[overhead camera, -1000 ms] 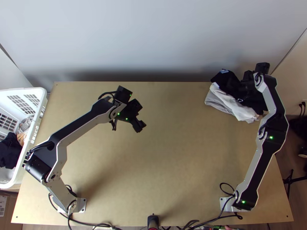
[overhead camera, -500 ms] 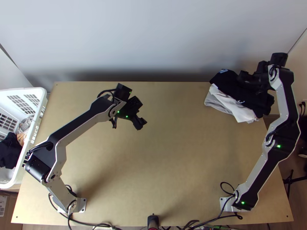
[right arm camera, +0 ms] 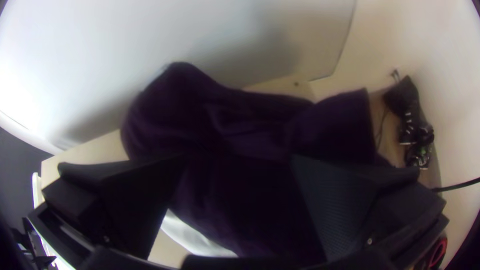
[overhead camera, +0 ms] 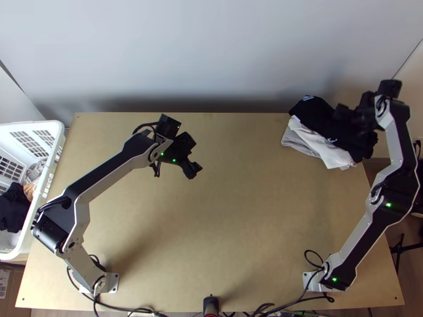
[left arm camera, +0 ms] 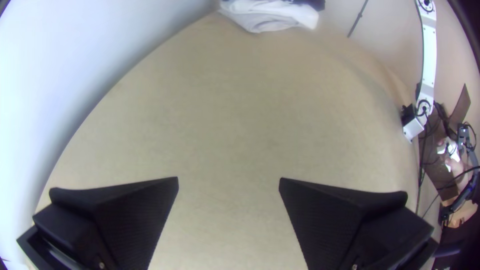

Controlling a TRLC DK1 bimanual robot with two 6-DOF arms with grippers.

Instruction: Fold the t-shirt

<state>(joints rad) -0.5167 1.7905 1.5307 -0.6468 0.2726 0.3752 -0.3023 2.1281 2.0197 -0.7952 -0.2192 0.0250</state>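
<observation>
Over the table's middle left stands my left gripper point(overhead camera: 191, 170); in the left wrist view this left gripper point(left arm camera: 229, 181) is open, bare table between its fingers. A black garment point(overhead camera: 330, 124) lies bunched at the table's far right corner, on top of white and grey cloth point(overhead camera: 317, 143). My right gripper point(overhead camera: 348, 113) is above the black garment's right part. Seen from its wrist, the right gripper point(right arm camera: 237, 160) has its fingers wide apart, with the dark garment point(right arm camera: 245, 125) below and between them. Whether any cloth touches the fingers, I cannot tell.
A white laundry basket point(overhead camera: 50, 169) holding dark and lighter cloth stands at the left edge. Bare wood of the table point(overhead camera: 238, 222) stretches between the arms. A pale wall point(overhead camera: 211, 53) rises behind the far edge, and cables lie along the near edge.
The right arm has swung outward to the right, its gripper now uncovering more of the black garment, whose right end has shifted slightly rightward. My left gripper has moved only slightly away from the near edge.
</observation>
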